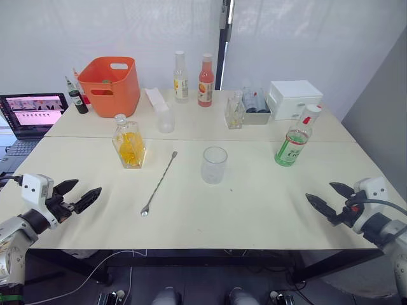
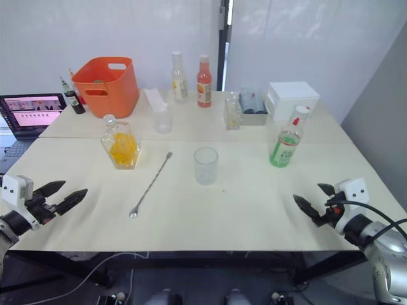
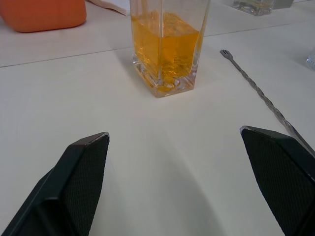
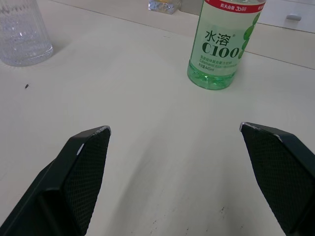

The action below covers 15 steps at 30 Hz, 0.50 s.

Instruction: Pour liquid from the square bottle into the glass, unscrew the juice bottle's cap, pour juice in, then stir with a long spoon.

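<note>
Left gripper [image 1: 79, 195] and right gripper [image 1: 324, 202] spread wide, empty — square bottle [image 1: 129, 142], glass [image 1: 214, 164] untouched

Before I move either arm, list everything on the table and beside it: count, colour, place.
Square bottle: 1, clear with amber liquid, front left, upright.
Spoon: 1, metal, lying between square bottle and glass.
Glass: 1, clear, empty, centre.
Juice bottle: 1, green with white cap, right, upright.
Basket: 1, orange, back left.
Tall bottles: 2, one pale, one orange-red, back centre.
Small bottles: 2, one dark, one red, left of basket.
Small cup: 1, clear, behind the square bottle.
White box: 1, back right.
Grey tray: 1, beside the box.
Laptop: 1, open, far left.
Left claw: open, near front edge.
Right claw: open, near front edge.
</note>
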Motion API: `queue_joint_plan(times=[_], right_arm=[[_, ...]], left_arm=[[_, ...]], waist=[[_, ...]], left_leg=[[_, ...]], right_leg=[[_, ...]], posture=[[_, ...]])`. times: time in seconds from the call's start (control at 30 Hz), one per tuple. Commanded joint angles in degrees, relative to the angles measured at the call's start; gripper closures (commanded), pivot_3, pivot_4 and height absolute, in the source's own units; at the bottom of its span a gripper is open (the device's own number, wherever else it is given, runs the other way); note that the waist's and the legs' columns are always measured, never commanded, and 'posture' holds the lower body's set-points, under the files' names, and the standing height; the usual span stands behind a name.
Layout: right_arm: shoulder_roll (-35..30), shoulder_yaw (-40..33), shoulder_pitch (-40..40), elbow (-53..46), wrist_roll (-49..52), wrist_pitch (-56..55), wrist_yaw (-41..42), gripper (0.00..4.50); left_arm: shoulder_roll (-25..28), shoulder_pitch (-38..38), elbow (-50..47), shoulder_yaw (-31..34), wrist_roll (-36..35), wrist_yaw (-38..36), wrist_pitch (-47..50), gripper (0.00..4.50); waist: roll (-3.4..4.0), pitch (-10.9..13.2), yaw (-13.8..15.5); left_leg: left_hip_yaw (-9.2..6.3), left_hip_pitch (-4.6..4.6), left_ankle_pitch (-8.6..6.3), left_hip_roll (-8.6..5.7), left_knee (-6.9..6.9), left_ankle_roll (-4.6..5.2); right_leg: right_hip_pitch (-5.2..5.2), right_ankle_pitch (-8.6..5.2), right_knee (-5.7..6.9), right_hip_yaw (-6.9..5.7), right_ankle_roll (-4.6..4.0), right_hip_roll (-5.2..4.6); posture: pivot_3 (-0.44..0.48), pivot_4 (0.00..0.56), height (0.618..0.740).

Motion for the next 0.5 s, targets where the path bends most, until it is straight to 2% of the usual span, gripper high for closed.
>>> queue_joint_plan(times=[0.03,0.2,0.27,0.5], right_arm=[[0.5,-1.1,-0.7,-1.3,1.4,-0.9,-0.2,0.04],[0.7,0.5,-3.5,-5.1,6.6,2.9,2.1,0.04],[-0.7,2.0,-4.7,-7.0,8.8,5.0,4.7,0.04],[-6.7,7.7,-8.1,-9.8,12.5,8.2,15.0,0.04]], left_arm=[[0.5,0.9,-3.0,1.8,-0.4,1.0,-0.6,0.00],[-4.2,4.5,-9.4,4.5,-3.3,6.8,2.3,0.00],[-7.6,5.3,-13.5,5.0,-4.3,11.5,3.6,0.00],[-16.8,4.5,-24.6,1.6,-5.0,25.4,8.9,0.00]], waist=[[0.00,0.0,0.0],[0.01,0.0,-0.2],[0.00,0.0,-0.1],[-0.02,0.0,0.7]], left_leg=[[0.00,0.00,0.00,0.00,0.00,0.00],[-0.02,0.00,0.00,0.04,0.00,0.00],[-0.05,0.00,0.00,0.05,0.00,0.00],[-0.11,0.01,0.00,-0.01,0.02,0.00]], right_leg=[[0.00,0.00,0.00,0.00,0.00,0.00],[-0.02,0.00,0.01,0.02,0.00,-0.01],[-0.01,0.00,0.02,0.01,0.00,-0.01],[0.07,0.02,0.00,-0.01,0.03,-0.05]], posture=[[0.000,0.150,0.715],[0.000,0.150,0.715],[0.000,0.150,0.715],[0.000,0.150,0.715]])
